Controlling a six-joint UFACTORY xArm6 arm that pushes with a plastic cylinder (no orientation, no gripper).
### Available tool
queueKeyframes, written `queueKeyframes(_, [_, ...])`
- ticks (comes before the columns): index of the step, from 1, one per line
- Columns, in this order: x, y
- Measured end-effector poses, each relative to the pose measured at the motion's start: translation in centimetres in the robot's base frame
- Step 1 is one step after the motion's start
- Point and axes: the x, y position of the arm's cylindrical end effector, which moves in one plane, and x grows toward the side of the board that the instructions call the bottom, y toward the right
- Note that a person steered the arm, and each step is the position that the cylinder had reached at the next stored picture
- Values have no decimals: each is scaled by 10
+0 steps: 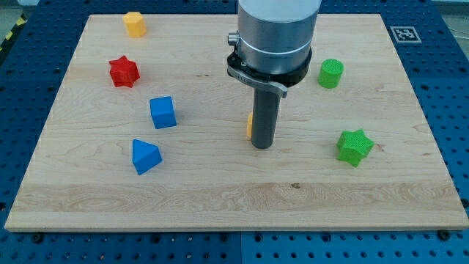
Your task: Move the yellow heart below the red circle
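Note:
My tip [262, 146] rests on the wooden board [234, 198] near its middle. A thin yellow sliver of a block [250, 126] shows at the rod's left edge, touching it. Most of that block is hidden behind the rod, so I cannot make out its shape. No red circle shows; the arm's grey body [277, 33] covers part of the board at the view's top. A red star [124, 72] lies at the view's upper left.
A yellow block [134, 23] sits at the top left. A blue cube [163, 112] and a blue triangle [146, 156] lie left of my tip. A green cylinder [331, 73] and a green star [355, 147] lie to the right.

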Motion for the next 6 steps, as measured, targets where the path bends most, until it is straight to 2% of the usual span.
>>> queueKeyframes(3, [-34,-33])
queueKeyframes(6, [-22,6])
